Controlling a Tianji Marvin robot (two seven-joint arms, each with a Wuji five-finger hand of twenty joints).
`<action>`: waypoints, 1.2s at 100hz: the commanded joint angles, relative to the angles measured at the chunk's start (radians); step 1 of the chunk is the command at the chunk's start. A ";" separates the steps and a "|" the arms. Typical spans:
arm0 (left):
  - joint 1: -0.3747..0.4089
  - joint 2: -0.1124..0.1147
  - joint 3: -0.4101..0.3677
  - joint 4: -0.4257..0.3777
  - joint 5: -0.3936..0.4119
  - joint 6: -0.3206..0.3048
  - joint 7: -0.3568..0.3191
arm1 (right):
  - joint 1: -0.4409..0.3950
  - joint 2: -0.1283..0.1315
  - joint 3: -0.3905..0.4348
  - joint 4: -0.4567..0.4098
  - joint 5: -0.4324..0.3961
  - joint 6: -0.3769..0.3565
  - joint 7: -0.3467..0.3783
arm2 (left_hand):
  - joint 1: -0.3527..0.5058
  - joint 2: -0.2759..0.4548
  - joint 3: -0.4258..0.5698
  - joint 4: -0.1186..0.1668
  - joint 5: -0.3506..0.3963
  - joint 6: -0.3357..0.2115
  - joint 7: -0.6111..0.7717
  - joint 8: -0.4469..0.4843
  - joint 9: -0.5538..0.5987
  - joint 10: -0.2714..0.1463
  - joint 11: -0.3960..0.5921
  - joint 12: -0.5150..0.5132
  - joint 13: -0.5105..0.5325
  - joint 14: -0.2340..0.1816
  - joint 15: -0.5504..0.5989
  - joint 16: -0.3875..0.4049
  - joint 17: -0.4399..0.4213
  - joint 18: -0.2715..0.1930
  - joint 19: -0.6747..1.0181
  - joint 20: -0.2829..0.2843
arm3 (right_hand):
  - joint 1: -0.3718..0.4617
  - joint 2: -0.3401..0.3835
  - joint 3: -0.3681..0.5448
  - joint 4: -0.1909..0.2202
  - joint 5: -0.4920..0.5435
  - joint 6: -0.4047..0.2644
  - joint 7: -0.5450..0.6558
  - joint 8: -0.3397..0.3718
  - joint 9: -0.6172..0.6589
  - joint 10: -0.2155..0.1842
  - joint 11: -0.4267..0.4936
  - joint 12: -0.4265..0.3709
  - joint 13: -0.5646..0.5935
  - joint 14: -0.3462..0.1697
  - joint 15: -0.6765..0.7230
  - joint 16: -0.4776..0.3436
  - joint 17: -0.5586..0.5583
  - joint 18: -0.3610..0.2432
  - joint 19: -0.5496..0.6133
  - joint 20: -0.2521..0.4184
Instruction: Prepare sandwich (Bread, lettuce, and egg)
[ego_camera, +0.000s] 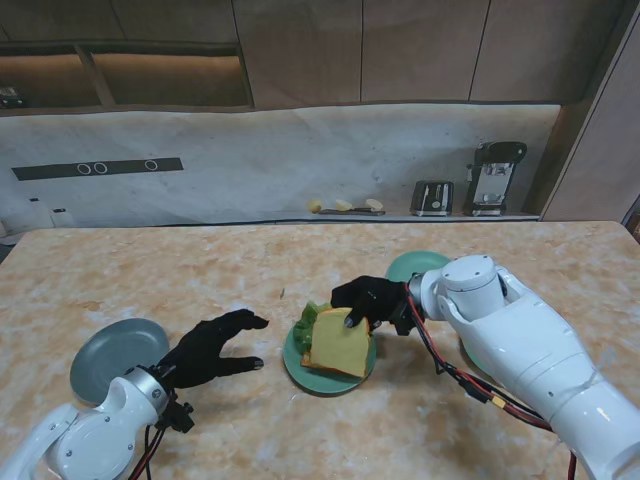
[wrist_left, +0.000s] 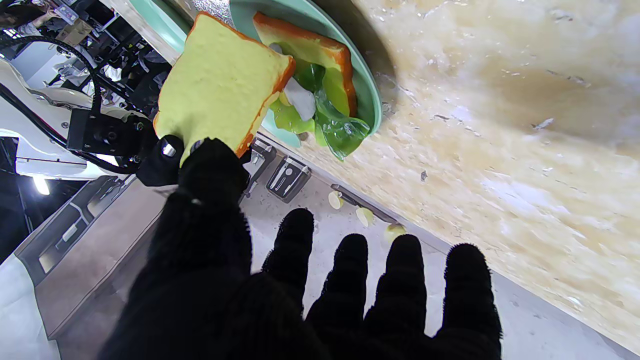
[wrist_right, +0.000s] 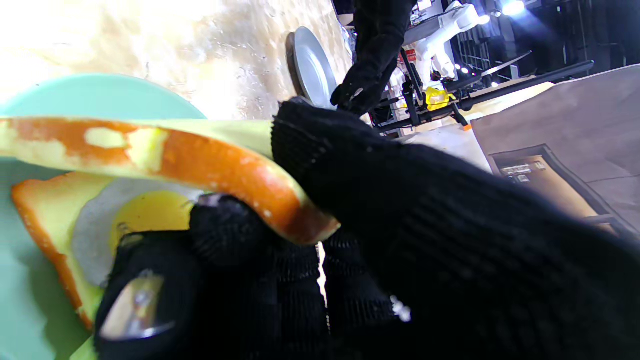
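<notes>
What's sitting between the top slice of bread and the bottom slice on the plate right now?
Lettuce and egg lie between the top slice and bottom slice; both wrist views show it.

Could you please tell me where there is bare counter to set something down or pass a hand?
Free: the counter beyond the left robot hand and the grey plate, and the strip nearest me. Crowded: the green plate with lettuce, where the right robot hand holds the top bread slice.
</notes>
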 joint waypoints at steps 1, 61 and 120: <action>0.002 -0.001 0.000 0.000 0.001 0.005 -0.016 | 0.008 -0.015 -0.012 0.010 -0.002 -0.007 0.021 | 0.007 0.023 -0.017 -0.022 0.016 -0.019 0.011 0.007 0.000 -0.023 0.009 0.004 -0.020 -0.015 0.013 0.011 -0.015 -0.009 0.012 -0.019 | 0.063 0.008 0.049 0.058 0.030 -0.010 -0.001 0.003 0.013 0.087 -0.009 -0.130 -0.022 0.056 0.005 -0.003 0.046 -0.100 0.027 0.027; 0.004 -0.002 -0.006 0.009 -0.009 0.000 -0.015 | 0.046 -0.010 -0.083 -0.004 -0.152 -0.069 -0.067 | 0.009 0.026 -0.016 -0.022 0.018 -0.017 0.012 0.008 0.000 -0.021 0.010 0.005 -0.019 -0.016 0.013 0.011 -0.014 -0.010 0.012 -0.019 | 0.000 0.209 -0.019 0.067 -0.111 -0.045 0.002 -0.083 -0.142 0.066 0.001 -0.212 -0.183 0.087 -0.008 0.006 -0.147 -0.142 0.025 0.021; 0.006 -0.002 -0.007 0.014 -0.010 -0.011 -0.010 | 0.051 -0.012 -0.117 -0.012 -0.284 -0.143 -0.169 | 0.010 0.026 -0.016 -0.022 0.019 -0.015 0.014 0.009 -0.002 -0.023 0.011 0.005 -0.019 -0.015 0.014 0.011 -0.013 -0.011 0.013 -0.019 | -0.089 0.344 -0.134 0.009 -0.249 0.000 -0.180 -0.265 -0.314 0.057 -0.166 -0.382 -0.338 0.111 -0.221 -0.015 -0.320 -0.165 -0.062 -0.007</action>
